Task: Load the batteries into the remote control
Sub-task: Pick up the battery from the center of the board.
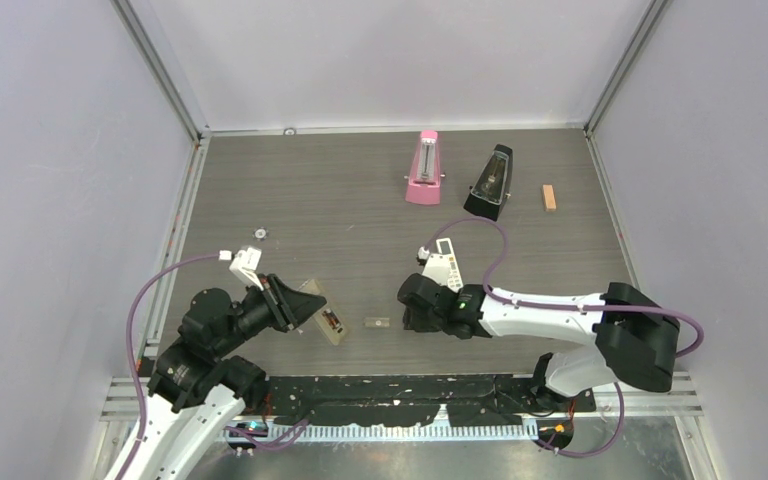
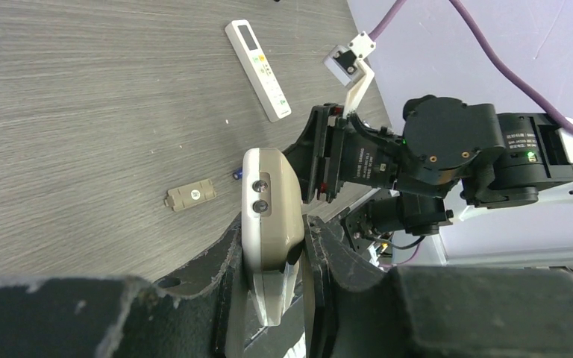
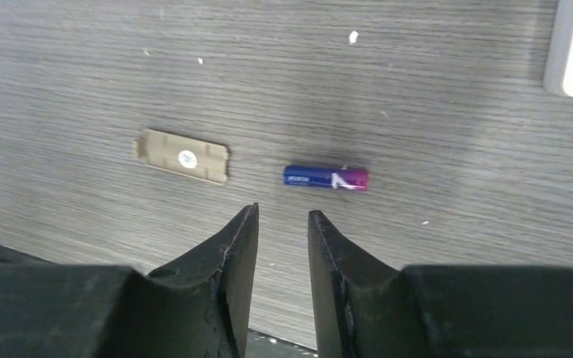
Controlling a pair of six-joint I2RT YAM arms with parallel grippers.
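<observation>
The remote control [image 2: 270, 200], beige back up, is clamped in my left gripper [image 2: 272, 227], which is shut on its lower end; two small round metal ends show in its open compartment. From above it lies tilted at left of centre [image 1: 326, 318]. One bluish-purple battery [image 3: 325, 177] lies on the table just beyond my right gripper [image 3: 282, 216]. That gripper is open, with nothing between its fingers, and hovers low over the table [image 1: 407, 300]. The same battery shows as a small blue speck [image 2: 236, 174] beside the held remote.
The beige battery cover [image 3: 183, 156] lies loose between the two grippers [image 1: 376, 323]. Another white remote [image 1: 447, 262] lies behind my right gripper. A pink metronome [image 1: 423, 170], a black metronome [image 1: 490, 183] and an orange block [image 1: 549, 197] stand at the back.
</observation>
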